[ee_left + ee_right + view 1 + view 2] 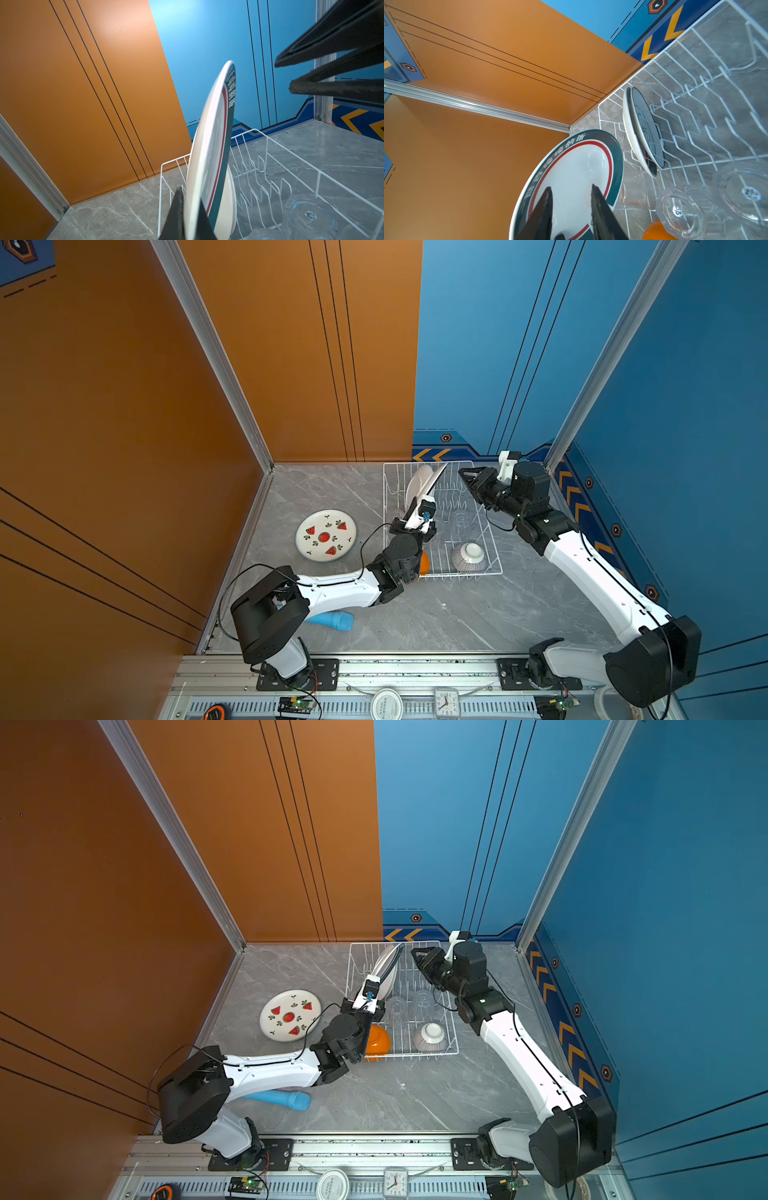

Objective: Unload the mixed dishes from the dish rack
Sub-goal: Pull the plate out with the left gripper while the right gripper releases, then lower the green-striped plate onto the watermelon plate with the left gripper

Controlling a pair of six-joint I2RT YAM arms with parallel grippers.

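Slippage looms: left gripper (190, 196), low centre, pinches only the rim of the plate (209, 145) over the rack (321, 172), while the right gripper (283, 74), upper right, stands part-open and empty.

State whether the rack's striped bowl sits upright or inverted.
Inverted: the striped bowl shows its white foot upward in both top views.

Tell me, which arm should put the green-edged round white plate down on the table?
Left, I think. The left end effector is shut on the teal-rimmed round white plate; the right end effector hangs open, apart from it.
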